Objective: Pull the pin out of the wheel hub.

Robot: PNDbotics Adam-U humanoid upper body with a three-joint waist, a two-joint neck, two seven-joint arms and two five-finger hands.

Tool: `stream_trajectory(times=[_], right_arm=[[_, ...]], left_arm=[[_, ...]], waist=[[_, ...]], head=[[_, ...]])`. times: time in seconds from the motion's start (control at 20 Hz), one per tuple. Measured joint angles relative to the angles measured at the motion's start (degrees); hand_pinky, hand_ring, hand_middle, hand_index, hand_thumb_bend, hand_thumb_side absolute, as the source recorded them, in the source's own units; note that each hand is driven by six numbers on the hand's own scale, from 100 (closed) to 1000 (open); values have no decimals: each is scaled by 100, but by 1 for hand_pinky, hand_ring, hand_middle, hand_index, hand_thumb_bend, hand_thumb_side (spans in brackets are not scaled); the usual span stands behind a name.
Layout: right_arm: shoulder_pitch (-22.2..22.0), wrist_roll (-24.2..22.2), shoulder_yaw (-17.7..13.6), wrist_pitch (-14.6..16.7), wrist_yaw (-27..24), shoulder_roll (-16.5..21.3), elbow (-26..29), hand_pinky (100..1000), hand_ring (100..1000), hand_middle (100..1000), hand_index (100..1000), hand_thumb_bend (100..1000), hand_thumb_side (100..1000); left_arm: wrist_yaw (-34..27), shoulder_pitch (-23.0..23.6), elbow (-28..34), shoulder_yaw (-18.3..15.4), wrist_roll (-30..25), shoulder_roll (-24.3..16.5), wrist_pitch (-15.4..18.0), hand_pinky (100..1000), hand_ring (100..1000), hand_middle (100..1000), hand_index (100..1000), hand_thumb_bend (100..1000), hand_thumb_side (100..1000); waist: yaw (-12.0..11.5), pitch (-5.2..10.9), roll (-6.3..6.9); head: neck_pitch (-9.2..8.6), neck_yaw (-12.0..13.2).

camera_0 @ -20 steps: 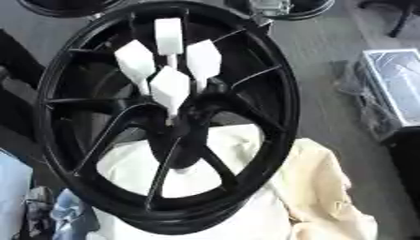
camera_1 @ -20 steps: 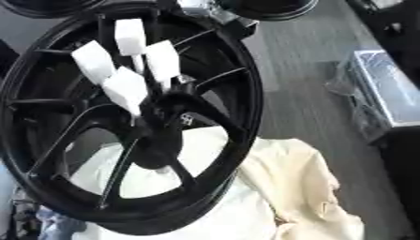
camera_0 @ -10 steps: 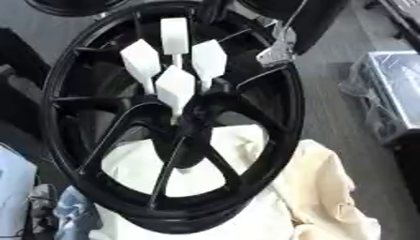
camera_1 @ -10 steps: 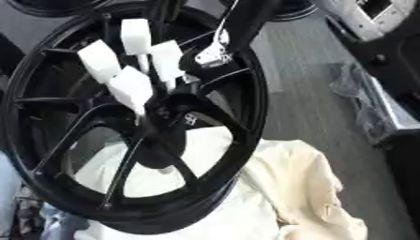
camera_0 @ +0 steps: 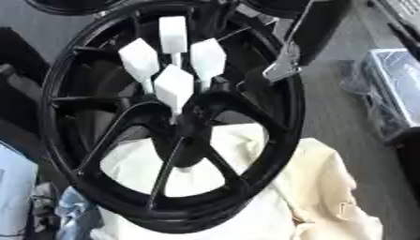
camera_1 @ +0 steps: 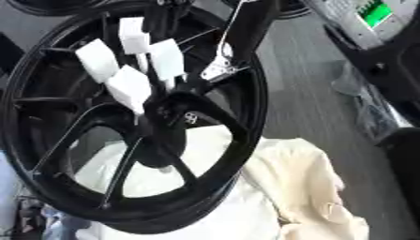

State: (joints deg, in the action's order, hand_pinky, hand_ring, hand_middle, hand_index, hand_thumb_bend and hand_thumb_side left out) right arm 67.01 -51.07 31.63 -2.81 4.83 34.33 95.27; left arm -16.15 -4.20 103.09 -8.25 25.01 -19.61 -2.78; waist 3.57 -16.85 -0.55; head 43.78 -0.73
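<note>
Wheel [camera_0: 271, 126]: black, spoked, lying tilted on cream cloth [camera_0: 320, 187].
Pins [camera_0: 174, 86]: four white blocks on thin stems, standing in the hub at the wheel's middle.
Right hand [camera_1: 220, 70]: near upper right rim; fingers' state unclear.

A cream cloth [camera_0: 328, 187] is spread under the black wheel hub [camera_0: 271, 140], which lies tilted on it; the cloth shows through the lower gaps between the spokes and spills out in folds toward the lower right. What the cloth itself covers cannot be made out. Beyond it on the right runs grey floor [camera_1: 303, 93]. A clear plastic bin [camera_0: 393, 89] stands on that floor at the right edge, well apart from the wheel.
</note>
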Motion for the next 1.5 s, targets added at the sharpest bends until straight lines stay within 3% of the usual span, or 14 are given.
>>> stream_trajectory(times=[0.4,0.85,1.5], right_arm=[[-52,125,-17,-182,333,-82,22,889,815,754,849,285,237],[-83,269,-53,-216,667,-101,-75,871,805,742,834,258,216],[-108,327,-56,-209,817,-183,-306,871,800,742,834,246,253]], left_arm=[[0,-1,0,-1,-1,7,0,783,807,680,738,160,876],[4,-1,0,-1,-7,53,-6,784,808,680,734,158,878],[28,-8,0,-2,-22,105,-21,785,803,680,731,159,880]], waist=[[-60,-66,-3],[-117,-130,-3],[-194,-217,2]], head=[[0,-54],[-3,-93],[-36,-141]])
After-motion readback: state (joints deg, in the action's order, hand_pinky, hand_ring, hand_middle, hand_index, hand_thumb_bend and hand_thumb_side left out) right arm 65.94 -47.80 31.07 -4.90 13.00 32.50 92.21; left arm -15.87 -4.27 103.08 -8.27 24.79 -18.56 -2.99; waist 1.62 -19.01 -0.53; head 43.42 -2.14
